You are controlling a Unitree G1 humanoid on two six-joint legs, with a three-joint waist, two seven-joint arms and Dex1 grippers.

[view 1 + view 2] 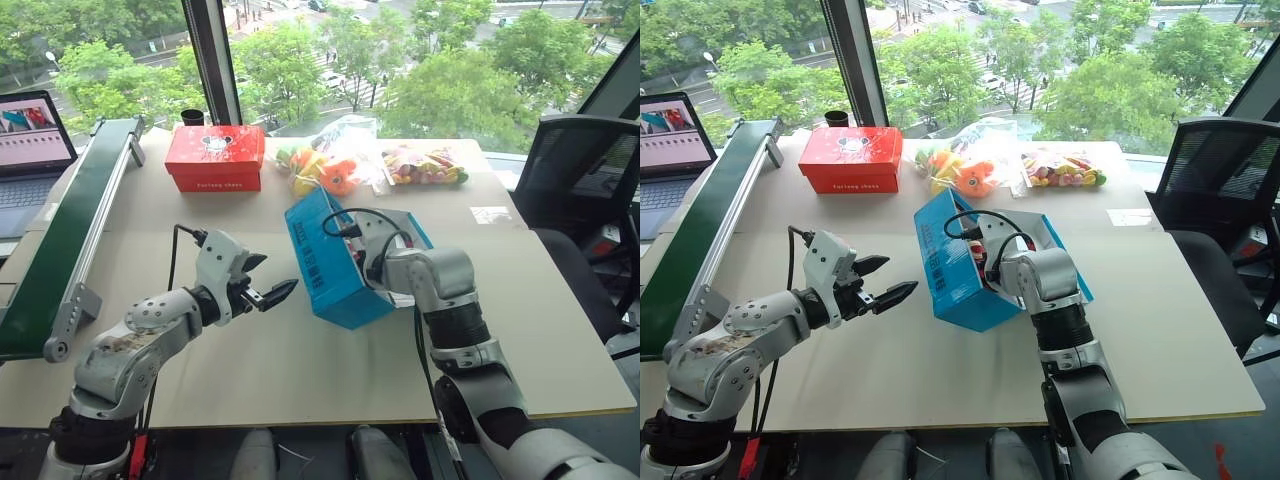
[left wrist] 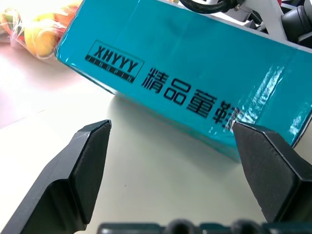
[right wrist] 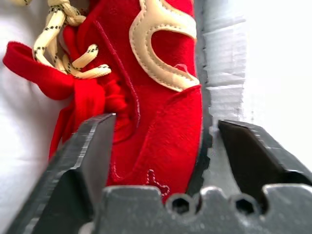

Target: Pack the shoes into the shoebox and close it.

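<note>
On table centre | bright blue rectangular cardboard shoebox point(image 1: 325, 262) lies diagonally, lid open | red fuzzy shoe point(image 3: 161, 83) inside, between right gripper's point(image 3: 163, 146) wide-apart fingers, ungripped | left gripper point(image 1: 262, 280) spread wide, empty, beside box's long wall.

Office-like lab or test room, high up in a building. Big window point(image 1: 400, 60) looks down on treetops and a street with cars. Plain tan worktable point(image 1: 300, 360) holds a green conveyor belt point(image 1: 70, 240) along its left edge, laptop point(image 1: 30, 150) just beyond it. Black mesh office chair point(image 1: 580, 190) at right. Props on the table: red-orange box point(image 1: 214, 158), bags of colourful toys point(image 1: 370, 160).
</note>
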